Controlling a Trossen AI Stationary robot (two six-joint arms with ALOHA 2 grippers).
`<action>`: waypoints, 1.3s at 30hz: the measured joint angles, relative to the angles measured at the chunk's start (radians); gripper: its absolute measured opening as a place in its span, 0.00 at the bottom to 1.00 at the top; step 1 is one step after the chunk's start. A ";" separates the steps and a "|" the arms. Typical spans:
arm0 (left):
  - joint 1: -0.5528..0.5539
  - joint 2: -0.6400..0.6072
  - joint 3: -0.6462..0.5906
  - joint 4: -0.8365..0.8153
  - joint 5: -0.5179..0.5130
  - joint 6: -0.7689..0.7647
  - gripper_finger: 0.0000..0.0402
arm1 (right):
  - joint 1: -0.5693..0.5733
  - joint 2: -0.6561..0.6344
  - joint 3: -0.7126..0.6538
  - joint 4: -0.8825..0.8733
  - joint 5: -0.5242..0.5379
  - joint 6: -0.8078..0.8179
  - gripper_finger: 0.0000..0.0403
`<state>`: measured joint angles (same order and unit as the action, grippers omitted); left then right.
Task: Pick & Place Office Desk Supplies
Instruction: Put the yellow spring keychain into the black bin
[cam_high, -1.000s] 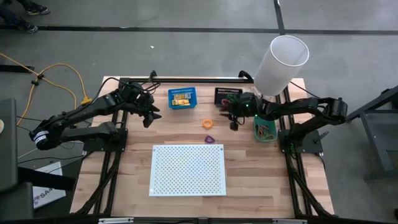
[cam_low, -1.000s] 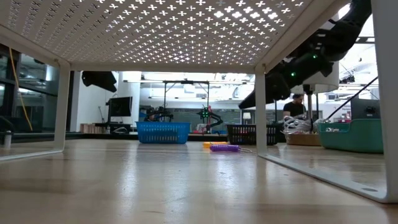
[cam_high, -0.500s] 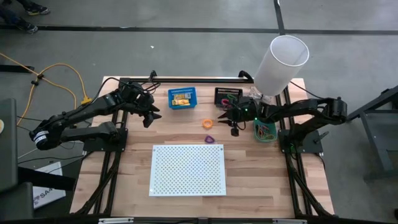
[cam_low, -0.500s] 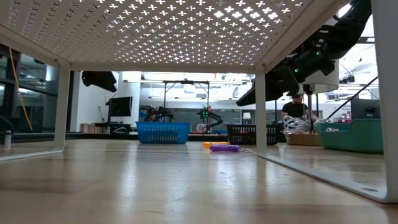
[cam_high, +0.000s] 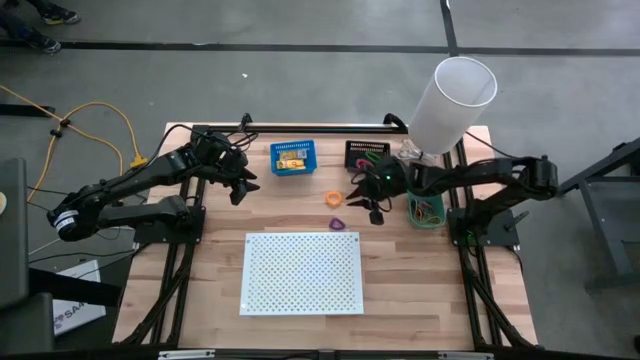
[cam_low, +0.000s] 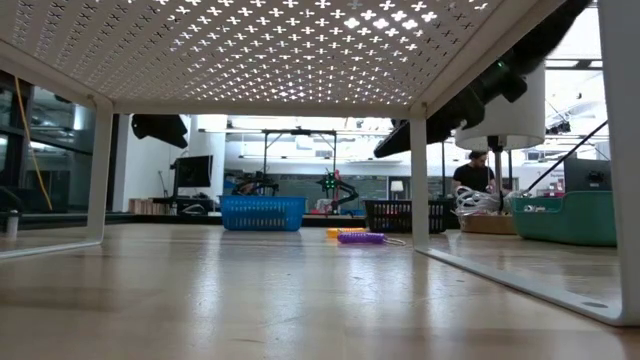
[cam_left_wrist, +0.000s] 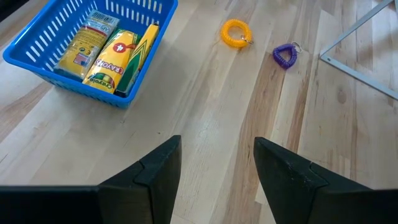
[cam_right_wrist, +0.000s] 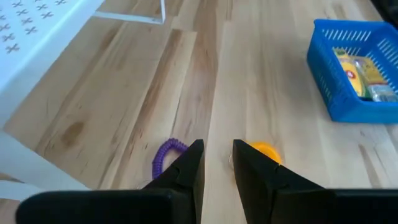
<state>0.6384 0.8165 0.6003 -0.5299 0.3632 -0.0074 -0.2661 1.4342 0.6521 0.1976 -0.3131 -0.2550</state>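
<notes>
An orange loop (cam_high: 334, 198) and a purple loop (cam_high: 338, 222) lie flat on the wooden table between the bins and the white perforated board (cam_high: 303, 272). Yellow-orange packets (cam_left_wrist: 118, 50) lie in the blue bin (cam_high: 292, 157). My right gripper (cam_right_wrist: 217, 160) hovers just right of the two loops and slants down toward them. It is narrowly open, with bare wood showing between its fingers, the purple loop (cam_right_wrist: 165, 155) on one side and the orange loop (cam_right_wrist: 264, 151) on the other. My left gripper (cam_left_wrist: 217, 168) waits half open, left of the blue bin (cam_left_wrist: 93, 43).
A black bin (cam_high: 366, 153) stands at the far edge and a green bin (cam_high: 425, 208) holding rubber bands at the right. A tall white cylinder (cam_high: 455, 100) rises over the far right corner. The board stands on legs (cam_low: 418, 180) above the table.
My right gripper has moved from beside the green and black bins toward the table's near side, nearer the orange and purple loops, and has risen a little while tipping to a flatter slant. Its finger gap looks unchanged. The loops have not moved.
</notes>
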 joint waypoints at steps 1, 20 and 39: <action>0.000 0.000 0.000 0.000 0.000 0.000 0.49 | 0.000 0.000 0.022 -0.042 0.003 -0.001 0.18; 0.000 0.000 0.000 0.004 0.000 0.000 0.49 | -0.036 0.326 0.396 -0.439 0.000 0.000 0.18; 0.000 0.000 0.000 0.004 0.000 0.000 0.49 | 0.005 0.473 0.591 -0.610 0.217 0.026 0.18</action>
<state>0.6381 0.8165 0.6003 -0.5255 0.3630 -0.0074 -0.2614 1.9076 1.2427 -0.4126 -0.0958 -0.2287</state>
